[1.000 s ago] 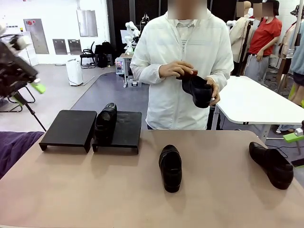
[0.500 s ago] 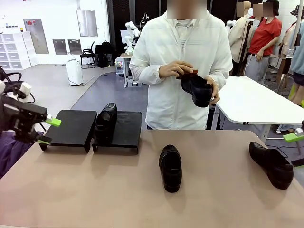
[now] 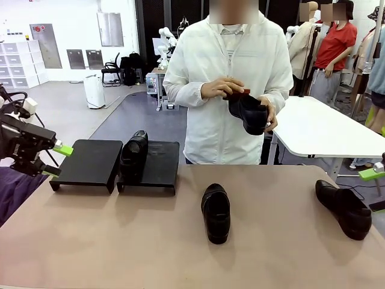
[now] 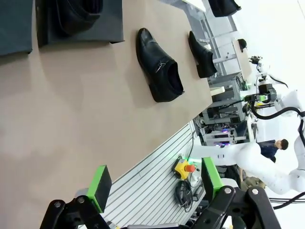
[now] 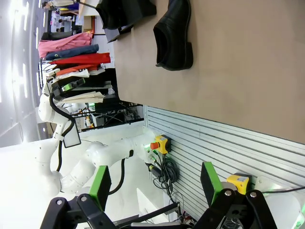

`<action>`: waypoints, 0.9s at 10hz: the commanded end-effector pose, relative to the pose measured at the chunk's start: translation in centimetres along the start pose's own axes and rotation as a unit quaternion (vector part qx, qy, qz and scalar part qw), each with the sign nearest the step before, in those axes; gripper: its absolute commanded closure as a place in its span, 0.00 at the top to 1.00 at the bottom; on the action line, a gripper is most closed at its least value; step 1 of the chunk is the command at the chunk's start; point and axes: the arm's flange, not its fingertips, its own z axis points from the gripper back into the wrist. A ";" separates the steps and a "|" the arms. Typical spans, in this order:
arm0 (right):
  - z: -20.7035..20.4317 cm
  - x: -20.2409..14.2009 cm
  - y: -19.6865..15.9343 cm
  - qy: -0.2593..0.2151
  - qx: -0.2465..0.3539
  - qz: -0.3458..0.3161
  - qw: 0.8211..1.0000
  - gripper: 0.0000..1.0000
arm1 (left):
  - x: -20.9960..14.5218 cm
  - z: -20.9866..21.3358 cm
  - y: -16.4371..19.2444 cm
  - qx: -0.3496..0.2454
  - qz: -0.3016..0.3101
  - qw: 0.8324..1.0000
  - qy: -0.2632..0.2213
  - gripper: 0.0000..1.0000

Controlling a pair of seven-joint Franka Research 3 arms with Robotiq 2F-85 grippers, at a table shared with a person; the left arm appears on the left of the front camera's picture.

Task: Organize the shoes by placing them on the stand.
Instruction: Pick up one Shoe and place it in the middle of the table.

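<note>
Four black glossy shoes are in the room, and just one is in place. The shoe on the stand sits along the left edge of the right section, out at eleven o'clock on the table. The left section lies just beside it on its nine o'clock side.

The middle shoe lies flat near the table's centre, toe at twelve o'clock. The right-hand shoe lies at three o'clock near the edge, toe turned toward eleven.

At twelve o'clock, beyond the far edge, the person holds the fourth shoe at chest height, with one hand on top and the other hand behind it.

The left gripper hangs off the table's nine o'clock edge, near the left section. Its green pads are spread wide with nothing between them. In its own wrist view the right gripper is just as wide and empty, and it is well back from the table.
</note>
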 end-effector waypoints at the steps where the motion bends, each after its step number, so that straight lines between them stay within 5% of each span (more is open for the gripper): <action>1: 0.4 -0.1 -0.2 0.006 -0.005 0.013 1.000 1.00 | 0.0 0.0 0.1 0.004 0.006 1.000 0.007 0.98; 8: 0.0 0.0 0.0 0.000 0.000 0.000 1.000 1.00 | 0.0 0.0 0.1 0.004 0.006 1.000 0.007 0.98; 9: -3.0 1.9 0.1 -0.001 -0.117 0.038 0.992 1.00 | 0.0 0.0 0.1 0.004 0.006 1.000 0.007 0.98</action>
